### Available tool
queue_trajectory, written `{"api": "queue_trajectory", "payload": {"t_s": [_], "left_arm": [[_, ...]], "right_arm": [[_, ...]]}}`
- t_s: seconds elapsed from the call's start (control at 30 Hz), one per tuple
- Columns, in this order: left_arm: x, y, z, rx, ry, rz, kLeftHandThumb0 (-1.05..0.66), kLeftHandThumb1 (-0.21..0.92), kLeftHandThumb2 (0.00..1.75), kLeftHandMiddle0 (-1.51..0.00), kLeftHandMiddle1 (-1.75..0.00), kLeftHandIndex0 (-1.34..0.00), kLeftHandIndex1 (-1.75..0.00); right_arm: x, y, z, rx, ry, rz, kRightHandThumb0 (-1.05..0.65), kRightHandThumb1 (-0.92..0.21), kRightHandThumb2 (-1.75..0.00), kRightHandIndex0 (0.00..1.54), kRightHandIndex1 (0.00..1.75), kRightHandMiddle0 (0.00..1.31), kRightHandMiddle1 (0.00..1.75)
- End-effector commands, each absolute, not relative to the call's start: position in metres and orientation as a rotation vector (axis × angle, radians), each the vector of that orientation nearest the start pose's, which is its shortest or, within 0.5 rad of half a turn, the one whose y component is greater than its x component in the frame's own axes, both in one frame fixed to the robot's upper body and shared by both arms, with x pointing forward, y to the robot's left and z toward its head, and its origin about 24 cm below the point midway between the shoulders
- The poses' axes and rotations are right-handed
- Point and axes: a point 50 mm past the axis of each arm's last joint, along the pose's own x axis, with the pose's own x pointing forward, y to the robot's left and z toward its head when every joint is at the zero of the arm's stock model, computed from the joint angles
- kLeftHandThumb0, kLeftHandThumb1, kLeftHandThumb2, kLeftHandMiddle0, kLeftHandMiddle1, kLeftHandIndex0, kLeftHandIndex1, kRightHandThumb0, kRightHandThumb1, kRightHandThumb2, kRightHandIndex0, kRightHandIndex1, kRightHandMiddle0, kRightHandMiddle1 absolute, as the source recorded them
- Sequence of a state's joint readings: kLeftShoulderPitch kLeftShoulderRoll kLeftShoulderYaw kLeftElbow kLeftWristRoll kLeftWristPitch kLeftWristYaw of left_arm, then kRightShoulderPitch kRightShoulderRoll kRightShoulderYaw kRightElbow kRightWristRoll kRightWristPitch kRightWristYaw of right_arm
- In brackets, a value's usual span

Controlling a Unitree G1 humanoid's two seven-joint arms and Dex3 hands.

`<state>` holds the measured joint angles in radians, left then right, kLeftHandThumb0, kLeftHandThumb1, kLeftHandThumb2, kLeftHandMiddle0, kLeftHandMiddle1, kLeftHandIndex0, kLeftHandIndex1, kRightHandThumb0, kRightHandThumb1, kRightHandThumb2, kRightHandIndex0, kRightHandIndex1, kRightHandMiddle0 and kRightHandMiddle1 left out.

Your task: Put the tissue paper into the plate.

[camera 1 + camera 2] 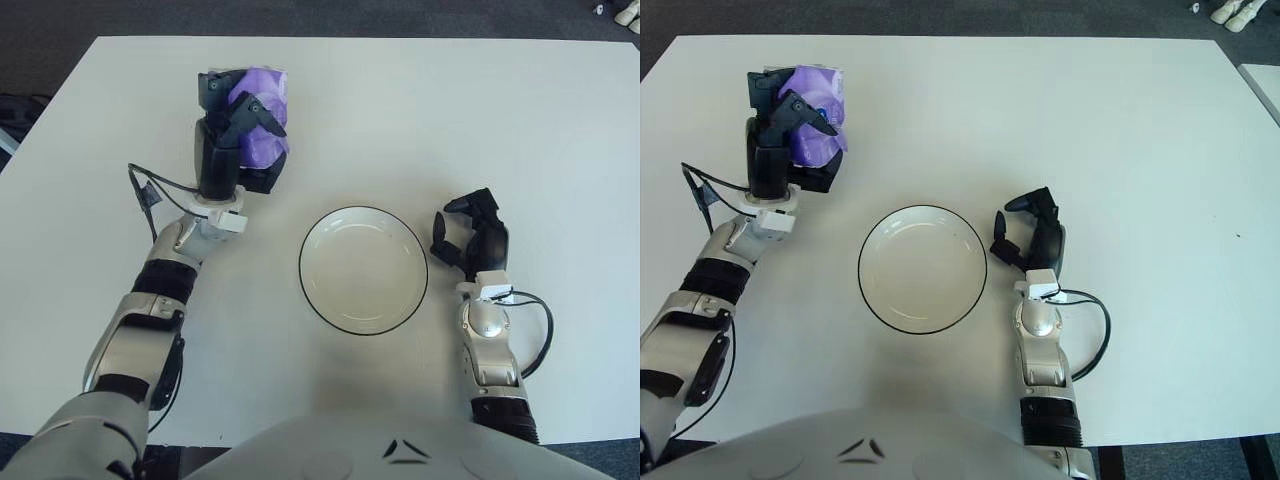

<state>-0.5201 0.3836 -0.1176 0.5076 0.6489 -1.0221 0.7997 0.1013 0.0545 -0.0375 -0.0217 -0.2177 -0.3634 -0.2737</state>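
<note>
Tissue paper (262,120): one purple pack, gripped in the curled fingers of the left hand (238,128), shown over the table (420,110) up and to the left of the plate (364,269), well apart from it. Plate: one, white with dark rim, nothing in it. Right hand (472,240): one, just beside the plate's right edge, fingers loosely apart, holding nothing. Progress, as judged: pack grasped; carrying across and release into the plate outstanding.
</note>
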Motion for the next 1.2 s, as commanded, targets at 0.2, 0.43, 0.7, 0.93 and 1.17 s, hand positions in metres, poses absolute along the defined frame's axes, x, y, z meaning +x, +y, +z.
{"api": "queue_trajectory", "payload": {"t_s": [0.2, 0.43, 0.7, 0.93, 1.17], "left_arm": [[0.292, 0.163, 0.149, 0.521, -1.194, 0.102, 0.00, -0.10, 1.75, -0.95, -1.64, -0.71, -1.75], [0.293, 0.164, 0.149, 0.522, -1.191, 0.102, 0.00, -0.10, 1.75, -0.95, -1.64, -0.71, -1.75], [0.295, 0.164, 0.150, 0.523, -1.189, 0.103, 0.00, -0.10, 1.75, -0.95, -1.64, -0.71, -1.75], [0.282, 0.143, 0.163, 0.765, -1.348, -0.705, -0.01, -0.04, 1.67, -0.89, -1.72, -0.70, -1.62], [0.229, 0.080, 0.182, 0.660, -1.250, -1.079, -0.01, -0.03, 1.72, -0.88, -1.74, -0.64, -1.73]], "right_arm": [[0.223, -0.163, 0.042, -0.147, -0.209, -0.303, -0.39, -0.63, -0.93, 0.60, 1.27, 0.37, 1.75], [0.225, -0.163, 0.042, -0.147, -0.209, -0.302, -0.39, -0.63, -0.93, 0.60, 1.27, 0.37, 1.75], [0.227, -0.163, 0.042, -0.147, -0.208, -0.302, -0.39, -0.63, -0.93, 0.60, 1.27, 0.37, 1.75], [0.227, -0.162, 0.042, -0.175, -0.194, -0.300, -0.39, -0.64, -0.91, 0.60, 1.25, 0.36, 1.75], [0.226, -0.161, 0.043, -0.180, -0.197, -0.301, -0.39, -0.65, -0.90, 0.61, 1.24, 0.36, 1.75]]}}
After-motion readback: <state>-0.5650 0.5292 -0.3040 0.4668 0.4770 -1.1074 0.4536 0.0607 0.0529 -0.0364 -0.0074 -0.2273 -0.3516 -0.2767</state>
